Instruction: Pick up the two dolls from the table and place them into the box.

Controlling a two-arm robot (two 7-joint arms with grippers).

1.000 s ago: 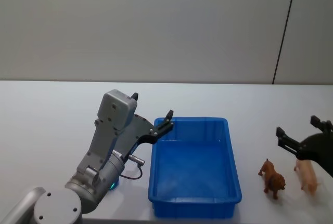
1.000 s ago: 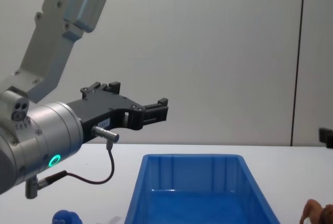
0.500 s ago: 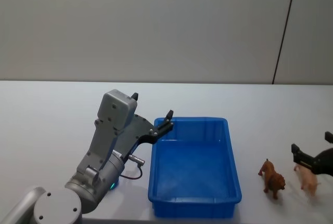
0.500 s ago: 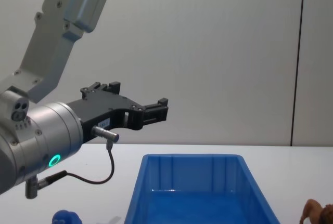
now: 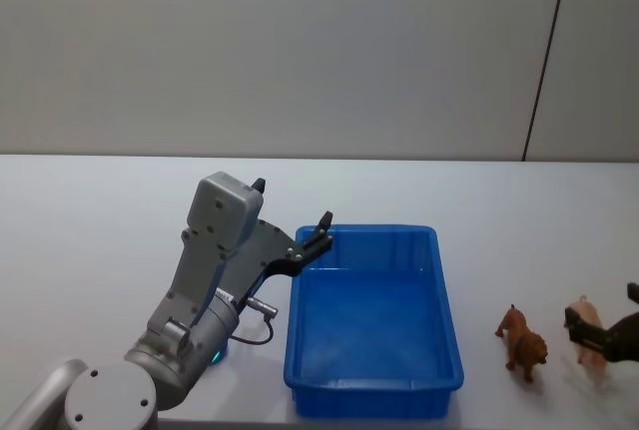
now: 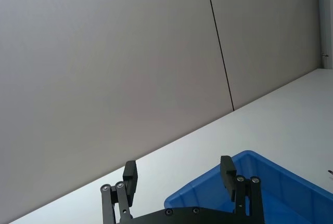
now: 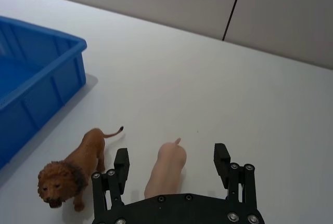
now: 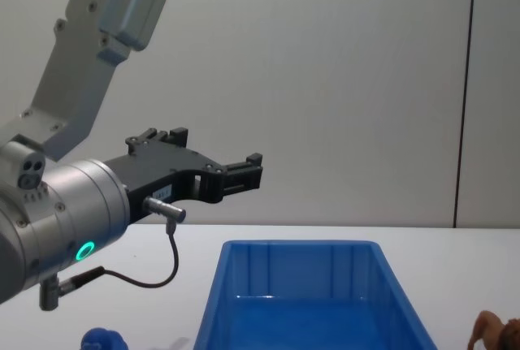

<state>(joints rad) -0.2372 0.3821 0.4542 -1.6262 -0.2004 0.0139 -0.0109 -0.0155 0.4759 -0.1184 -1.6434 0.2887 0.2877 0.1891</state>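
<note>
So, head view: anything changed vs a second ago?

Right gripper [image 5: 603, 307] has pulled back toward the near right edge of the table [image 5: 100, 250]. Fingers apart, now straddling the pink doll [image 5: 582, 308]. Lion doll [image 5: 523, 342] stands just left of it, between it and the box [image 5: 369, 400]. Left gripper [image 5: 292, 203] hasn't budged: raised by the box's far left corner, fingers spread.

Left wrist?

Left gripper [image 6: 178, 165] fingers wide, pointing over a box [image 6: 281, 182] corner toward the wall [image 6: 104, 78].

Right wrist?

Right gripper [image 7: 171, 151] spread around the pink doll [image 7: 166, 174], one finger each side, neither touching as far as I can see. Pink doll is on the table. Lion doll [image 7: 78, 169] stands upright just beside it, not touching. Box [image 7: 36, 78] is further off past the lion doll.

Chest?

Same as before, except the right gripper's fingertip is now out of view. Left gripper [image 8: 207, 149] held level above the table, left of the box [image 8: 301, 285]. Blue doll [image 8: 104, 339] sits on the table under that arm. Lion doll [image 8: 487, 330] shows at the right edge.
</note>
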